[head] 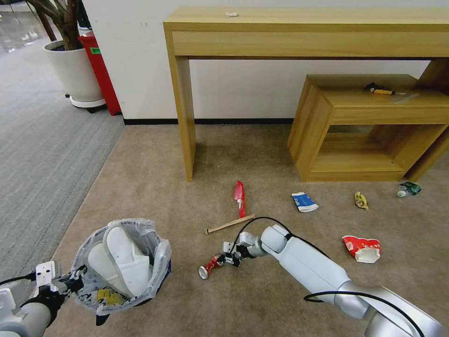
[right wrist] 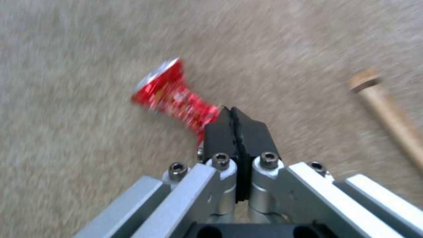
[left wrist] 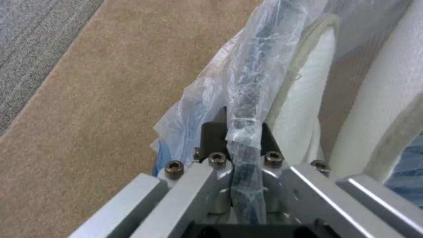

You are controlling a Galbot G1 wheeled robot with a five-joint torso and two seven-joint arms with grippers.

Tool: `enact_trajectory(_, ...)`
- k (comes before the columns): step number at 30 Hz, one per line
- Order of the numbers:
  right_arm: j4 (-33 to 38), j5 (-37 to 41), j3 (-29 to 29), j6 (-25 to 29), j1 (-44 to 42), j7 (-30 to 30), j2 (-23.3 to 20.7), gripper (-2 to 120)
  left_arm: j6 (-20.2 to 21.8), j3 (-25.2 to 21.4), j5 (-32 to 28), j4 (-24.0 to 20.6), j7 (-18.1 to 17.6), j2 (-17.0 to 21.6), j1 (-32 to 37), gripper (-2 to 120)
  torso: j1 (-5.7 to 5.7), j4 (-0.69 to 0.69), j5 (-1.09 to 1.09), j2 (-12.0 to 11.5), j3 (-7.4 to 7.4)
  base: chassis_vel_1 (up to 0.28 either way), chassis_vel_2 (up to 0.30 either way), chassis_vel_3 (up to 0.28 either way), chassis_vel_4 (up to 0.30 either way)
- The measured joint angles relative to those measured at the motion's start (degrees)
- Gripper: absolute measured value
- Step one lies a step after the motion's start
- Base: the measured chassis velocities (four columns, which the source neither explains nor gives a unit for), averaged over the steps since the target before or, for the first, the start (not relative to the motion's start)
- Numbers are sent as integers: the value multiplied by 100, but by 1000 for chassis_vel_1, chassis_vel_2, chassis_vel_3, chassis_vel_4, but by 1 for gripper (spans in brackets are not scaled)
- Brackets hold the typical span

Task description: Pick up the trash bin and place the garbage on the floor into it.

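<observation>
My left gripper [head: 75,281] [left wrist: 240,129] is shut on the bag-lined rim [left wrist: 251,82] of the trash bin [head: 161,262] at the lower left. White slippers [head: 124,260] [left wrist: 304,109] stand inside it. My right gripper [head: 230,259] [right wrist: 231,114] is low over the carpet, its pads pressed together, with the tip against one end of the crushed red can [head: 210,267] [right wrist: 172,94]. More garbage lies around: a wooden stick [head: 230,223] [right wrist: 388,109], a red wrapper [head: 239,196], a blue-white carton [head: 304,201], a yellow wrapper [head: 360,200], a green bottle [head: 409,188] and a red-white cup [head: 362,247].
A tall wooden console table [head: 184,117] stands against the wall. Under it is a low wooden shelf [head: 318,135] with a yellow-black item [head: 380,90] on top. A white planter [head: 75,75] and a red box [head: 100,75] stand at the far left. Open carpet lies between bin and can.
</observation>
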Motion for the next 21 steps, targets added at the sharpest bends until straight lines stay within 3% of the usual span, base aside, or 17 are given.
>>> enact_trajectory(5, 328, 100, 229, -56, -122, 74, -201, 0, 0, 52, 5, 56, 9, -2, -39, 0, 0, -1, 0, 0, 0, 0, 0, 0, 0)
enact_trajectory(12, 382, -624, 235, 515, -120, -149, -316, 1, 0, 50, 9, 108, 24, 3, -51, 0, 0, -2, 0, 0, 0, 0, 0, 0, 0)
enact_trajectory(13, 422, -832, 194, 670, -110, -212, -323, 8, 0, 41, 11, 122, 32, 3, -52, 0, 0, -1, -1, 0, 0, 0, 0, 0, 0)
enact_trajectory(17, 413, -875, 110, 715, -62, -238, -223, 20, 0, 17, 23, 144, 34, 26, -69, 0, 0, 0, 0, 0, 0, 0, 0, 0, 0)
enact_trajectory(21, 266, -599, 0, 644, 100, -294, -165, 36, 0, -4, 118, 89, 27, 84, -62, 0, 0, 0, 0, 0, 0, 0, 0, 0, 0)
